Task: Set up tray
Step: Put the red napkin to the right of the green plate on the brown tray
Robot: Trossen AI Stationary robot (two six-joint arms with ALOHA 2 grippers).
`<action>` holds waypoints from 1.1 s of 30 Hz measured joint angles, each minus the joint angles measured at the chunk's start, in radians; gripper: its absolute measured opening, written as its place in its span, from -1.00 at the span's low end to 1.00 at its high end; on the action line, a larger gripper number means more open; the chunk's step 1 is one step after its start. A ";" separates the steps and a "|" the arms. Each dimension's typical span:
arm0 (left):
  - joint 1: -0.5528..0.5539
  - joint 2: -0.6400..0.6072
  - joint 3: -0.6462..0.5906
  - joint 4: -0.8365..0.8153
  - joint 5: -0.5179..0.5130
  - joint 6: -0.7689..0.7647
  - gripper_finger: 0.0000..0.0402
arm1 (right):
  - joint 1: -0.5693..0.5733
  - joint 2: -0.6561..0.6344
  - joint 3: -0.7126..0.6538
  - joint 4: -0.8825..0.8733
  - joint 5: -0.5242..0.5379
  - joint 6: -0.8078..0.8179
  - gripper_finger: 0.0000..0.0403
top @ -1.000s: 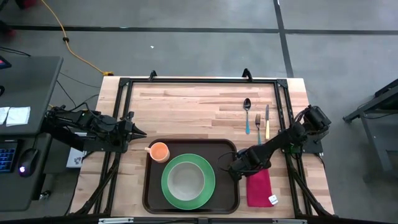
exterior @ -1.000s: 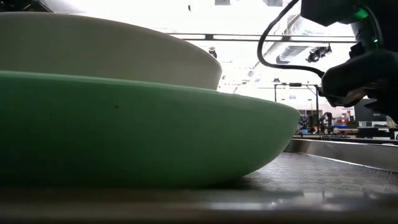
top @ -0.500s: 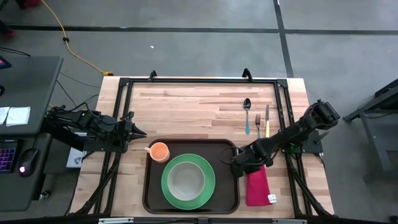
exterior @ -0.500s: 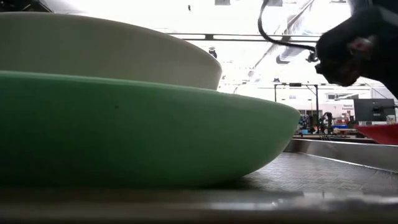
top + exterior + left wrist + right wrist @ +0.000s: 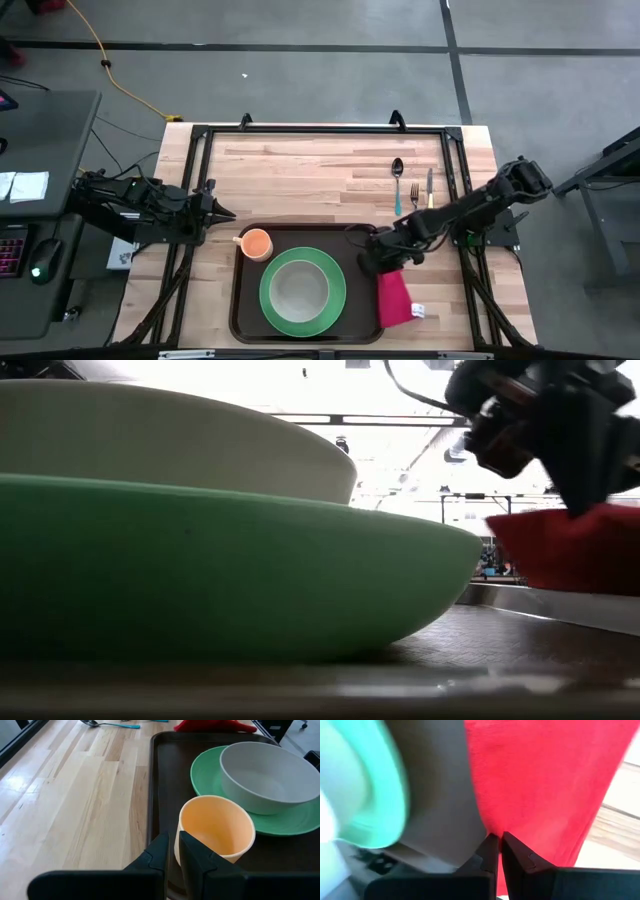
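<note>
Since a second ago the right gripper (image 5: 372, 264), fingers pinched on the red napkin (image 5: 394, 299), has dragged it onto the tray (image 5: 240, 300) edge, the low view alone showing it lifted.

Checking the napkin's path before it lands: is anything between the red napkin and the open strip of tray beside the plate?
Nothing visible. The right gripper holds the red napkin across the tray rim, clear of the green plate.

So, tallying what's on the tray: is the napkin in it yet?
Partly: the napkin, pinched by the right gripper, overlaps the tray rim.
</note>
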 joint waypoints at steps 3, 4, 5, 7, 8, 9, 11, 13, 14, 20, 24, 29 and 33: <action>0.000 0.000 0.000 0.000 0.000 0.000 -0.63 | -0.018 0.000 0.000 0.044 -0.003 -0.008 -1.00; 0.000 0.000 0.000 0.000 0.000 0.000 -0.63 | -0.022 0.000 0.000 0.055 -0.006 -0.008 -1.00; 0.000 0.000 0.000 0.000 0.000 0.000 -0.63 | -0.025 0.000 0.000 0.062 -0.009 -0.008 -1.00; 0.000 0.000 0.000 0.000 0.000 0.000 -0.63 | -0.031 0.000 0.000 0.068 -0.016 -0.007 -1.00; 0.000 0.000 0.000 0.000 0.000 0.000 -0.63 | -0.033 0.000 0.000 0.077 -0.021 -0.003 -1.00; 0.000 0.000 0.000 0.000 0.000 0.000 -0.63 | -0.036 0.000 0.000 0.090 -0.026 0.002 -1.00; 0.000 0.000 0.000 0.000 0.000 0.000 -0.63 | -0.037 0.000 0.000 0.117 -0.027 0.018 -1.00; 0.000 0.000 0.000 0.000 0.000 0.000 -0.63 | -0.041 0.000 0.000 0.141 -0.027 0.032 -1.00; 0.000 0.000 0.000 0.000 0.000 0.000 -0.63 | -0.043 0.000 0.000 0.150 -0.027 0.044 -1.00; 0.000 0.000 0.000 0.000 0.000 0.001 -0.63 | -0.043 0.001 0.001 0.188 -0.016 0.094 -1.00; 0.000 0.000 0.000 0.000 0.000 0.004 -0.63 | -0.043 0.018 0.002 0.207 -0.014 0.117 -1.00; 0.000 0.000 0.000 0.000 0.000 0.004 -0.63 | -0.044 0.071 0.002 0.284 -0.016 0.145 -1.00; 0.000 0.000 0.000 0.000 0.000 0.004 -0.63 | -0.049 0.110 0.002 0.343 -0.016 0.161 -1.00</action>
